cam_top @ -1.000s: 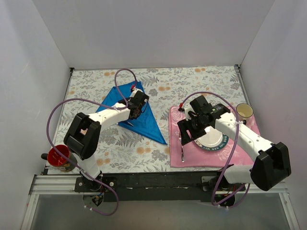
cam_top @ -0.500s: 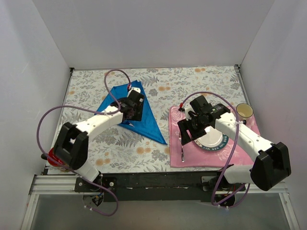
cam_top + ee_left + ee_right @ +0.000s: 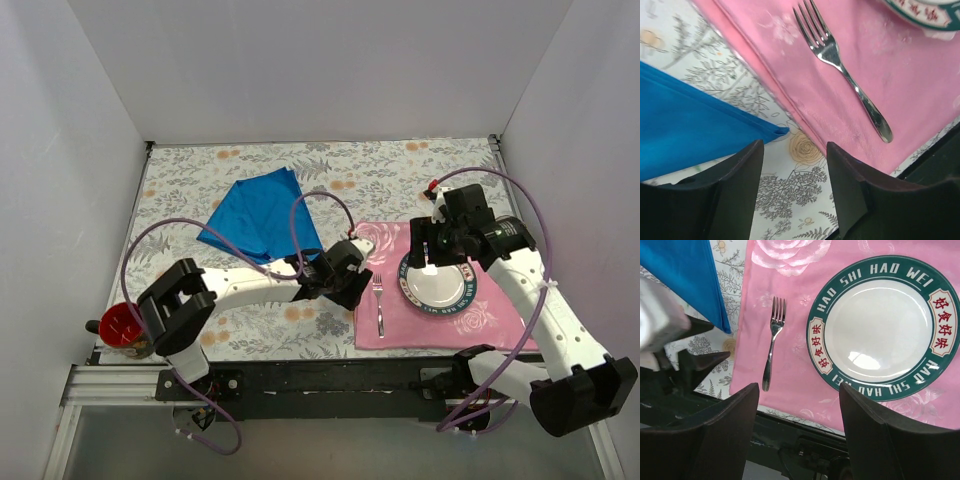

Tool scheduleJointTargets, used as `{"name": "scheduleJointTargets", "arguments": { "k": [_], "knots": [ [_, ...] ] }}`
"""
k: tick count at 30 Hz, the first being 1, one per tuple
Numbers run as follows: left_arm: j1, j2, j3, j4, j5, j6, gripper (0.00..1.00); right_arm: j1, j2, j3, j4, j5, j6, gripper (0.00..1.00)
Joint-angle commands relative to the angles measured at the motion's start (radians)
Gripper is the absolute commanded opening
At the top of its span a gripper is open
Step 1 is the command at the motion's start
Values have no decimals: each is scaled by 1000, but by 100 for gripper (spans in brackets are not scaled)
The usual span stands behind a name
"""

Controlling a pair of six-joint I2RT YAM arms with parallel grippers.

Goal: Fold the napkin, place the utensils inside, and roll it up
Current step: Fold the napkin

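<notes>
The blue napkin (image 3: 258, 213) lies folded on the flowered tablecloth at the back left; one pointed corner (image 3: 771, 132) reaches toward the pink mat. A silver fork (image 3: 379, 298) rests on the pink placemat (image 3: 400, 325), left of the plate. My left gripper (image 3: 352, 285) hovers low at the mat's left edge, between napkin corner and fork. In the left wrist view the left gripper (image 3: 795, 146) is open over bare tablecloth, holding nothing. My right gripper (image 3: 432, 255) hangs high above the plate; in the right wrist view the right gripper (image 3: 799, 389) is wide open and empty.
A white plate with a green rim (image 3: 438, 283) sits on the mat right of the fork (image 3: 772, 342). A red cup (image 3: 122, 325) stands at the front left table edge. The black front rail (image 3: 330, 375) runs along the near edge. White walls enclose three sides.
My left gripper opened off the napkin and swung right and forward to the mat's edge. The right arm rose and drew back right, uncovering plate and fork.
</notes>
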Motion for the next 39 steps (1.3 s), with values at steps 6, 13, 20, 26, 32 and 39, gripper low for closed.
{"name": "scheduleJointTargets", "arguments": {
  "k": [6,13,20,26,32,39],
  "knots": [
    [-78,81,39,29,-158,-30,40,-7,-84,-5,-47,-27,5,73],
    [-94,60,72,-20,-237,5,33,-7,-99,-20,-36,-50,7,73],
    [-95,29,78,-41,-285,36,33,-7,-89,-38,-16,-79,4,73],
    [-97,50,81,-57,-274,13,39,-7,-84,-40,-17,-86,-4,73],
    [-95,102,66,-31,-273,31,46,-7,-78,-41,-13,-104,-12,73],
    [-95,132,37,-18,-248,2,43,-9,-79,-41,-16,-101,-18,73]
  ]
}}
